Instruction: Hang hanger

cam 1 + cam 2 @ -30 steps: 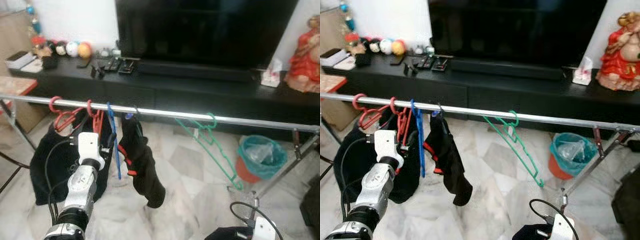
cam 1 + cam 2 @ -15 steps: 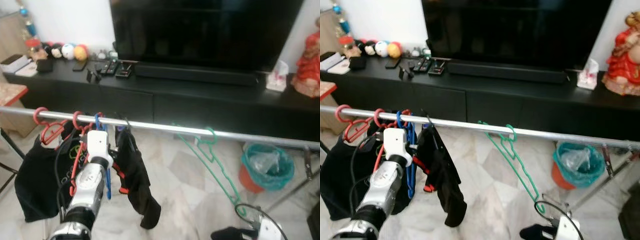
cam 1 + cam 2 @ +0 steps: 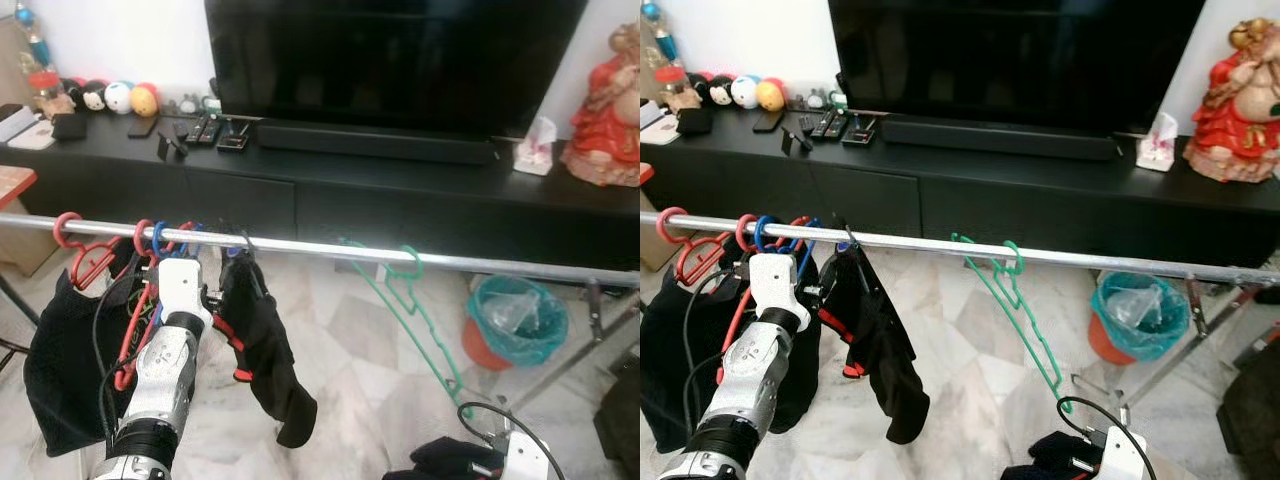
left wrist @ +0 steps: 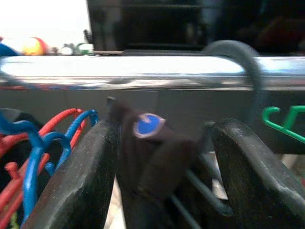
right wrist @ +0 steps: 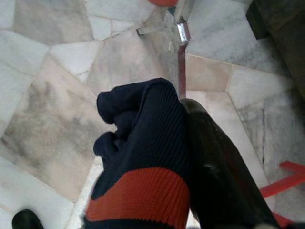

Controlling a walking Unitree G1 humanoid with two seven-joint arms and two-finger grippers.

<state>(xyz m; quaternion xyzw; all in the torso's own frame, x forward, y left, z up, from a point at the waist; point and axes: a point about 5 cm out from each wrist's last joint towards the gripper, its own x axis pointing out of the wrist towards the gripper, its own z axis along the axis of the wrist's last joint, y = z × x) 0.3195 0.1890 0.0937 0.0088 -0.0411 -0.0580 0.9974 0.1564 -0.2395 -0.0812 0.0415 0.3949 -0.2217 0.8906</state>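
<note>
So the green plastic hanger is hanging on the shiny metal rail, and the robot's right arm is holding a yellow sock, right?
Not quite. The sock in the right gripper is dark navy with a red-orange cuff, not yellow; the right wrist view shows it. The rest holds: the green plastic hanger does hang on the shiny metal rail.

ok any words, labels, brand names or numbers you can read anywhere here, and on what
None can be read.
Round blue sticker on the dark garment between the left gripper fingers: no legible print.
White tissue pack on the black tv cabinet: markings too small.
Pale books at the cabinet's left end: too blurred.
Black remote controls: buttons too small.
</note>
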